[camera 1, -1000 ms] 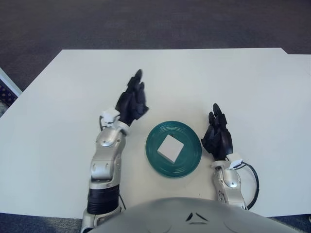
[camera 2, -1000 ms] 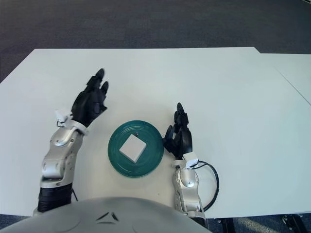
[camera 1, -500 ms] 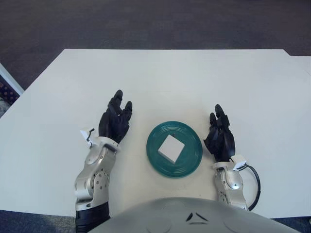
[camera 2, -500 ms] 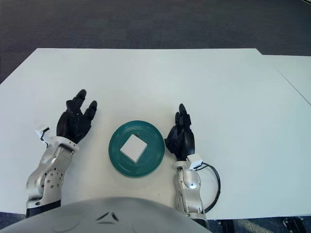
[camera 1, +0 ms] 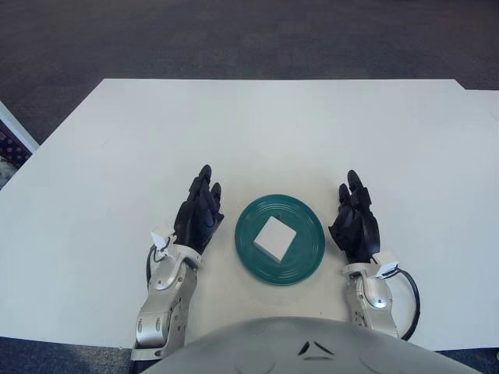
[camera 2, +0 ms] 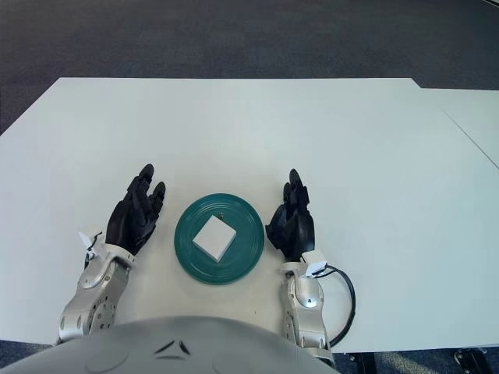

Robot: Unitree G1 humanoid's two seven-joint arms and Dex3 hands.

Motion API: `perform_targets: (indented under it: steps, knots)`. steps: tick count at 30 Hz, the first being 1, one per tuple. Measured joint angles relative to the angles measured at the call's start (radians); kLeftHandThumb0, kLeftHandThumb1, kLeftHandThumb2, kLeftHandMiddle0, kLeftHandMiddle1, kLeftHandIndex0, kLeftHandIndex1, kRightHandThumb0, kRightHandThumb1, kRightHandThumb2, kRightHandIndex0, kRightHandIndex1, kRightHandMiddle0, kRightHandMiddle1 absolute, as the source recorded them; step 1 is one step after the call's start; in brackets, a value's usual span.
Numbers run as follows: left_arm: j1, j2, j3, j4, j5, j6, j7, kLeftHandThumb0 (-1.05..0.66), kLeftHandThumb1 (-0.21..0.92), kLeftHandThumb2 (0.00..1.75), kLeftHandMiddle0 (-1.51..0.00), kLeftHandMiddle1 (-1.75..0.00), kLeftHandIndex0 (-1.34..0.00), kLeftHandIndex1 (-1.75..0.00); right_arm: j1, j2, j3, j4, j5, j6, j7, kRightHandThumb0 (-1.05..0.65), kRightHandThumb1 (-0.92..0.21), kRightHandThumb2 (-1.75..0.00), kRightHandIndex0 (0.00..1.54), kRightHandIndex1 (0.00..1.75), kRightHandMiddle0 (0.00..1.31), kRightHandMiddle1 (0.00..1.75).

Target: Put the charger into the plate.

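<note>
Charger (camera 1: pixel 274 238), a white square block, lies flat in the well of the green plate (camera 1: pixel 310 253) in the left eye view, turned so its corners point up, down and sideways like a diamond. It has no clear long axis, being about as wide as it is deep. The left robot hand (camera 1: pixel 199 219) hovers above the bench (camera 1: pixel 117 156) just beside the plate's left rim, fingers extended and relaxed, holding nothing. The right robot hand (camera 1: pixel 355 225) lies just beside the plate's right rim, fingers likewise extended and empty. The charger is thus between the two, to the right of the left robot hand and to the left of the right one, and neither touches it or the plate. The two look about equally near. As I judge it, the placing is done and no further grasp is called for.

From the right eye view the same layout holds: the charger (camera 2: pixel 214 238) rests inside the plate (camera 2: pixel 245 253), clear of the rim on every side, with the left robot hand (camera 2: pixel 137 219) and the right robot hand (camera 2: pixel 293 224) flanking it, both slack and empty. A black cable (camera 2: pixel 341 290) loops from the right wrist over the bench near its front edge. The bench is a plain white slab. Beyond its far edge runs dark carpet (camera 2: pixel 234 39), and a second white surface (camera 2: pixel 468 109) adjoins on the right.
</note>
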Motion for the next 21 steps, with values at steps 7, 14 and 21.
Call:
perform_targets:
  steps: [7, 14, 21]
  knots:
    - [0.006, -0.028, -0.047, 0.128, 0.136, -0.199, 0.058, -1.05, 0.92, 0.98, 0.00, 0.00, 0.00, 0.00, 0.004, -0.005, 0.002, -0.020, 0.001, 0.031, 0.019, -0.94, -0.92, -0.95, 0.01, 0.00, 0.00, 0.21]
    - [0.027, -0.033, -0.109, 0.168, 0.229, -0.294, 0.150, -1.05, 0.92, 0.96, 0.00, 0.00, 0.00, 0.00, 0.010, -0.015, 0.003, -0.043, 0.003, 0.062, 0.042, -0.94, -0.92, -0.96, 0.01, 0.00, 0.00, 0.22]
    - [0.029, -0.029, -0.139, 0.202, 0.239, -0.360, 0.210, -1.05, 0.92, 0.95, 0.00, 0.00, -0.04, -0.02, 0.014, -0.017, 0.002, -0.055, 0.005, 0.078, 0.053, -0.96, -0.92, -0.95, 0.00, 0.00, 0.00, 0.20]
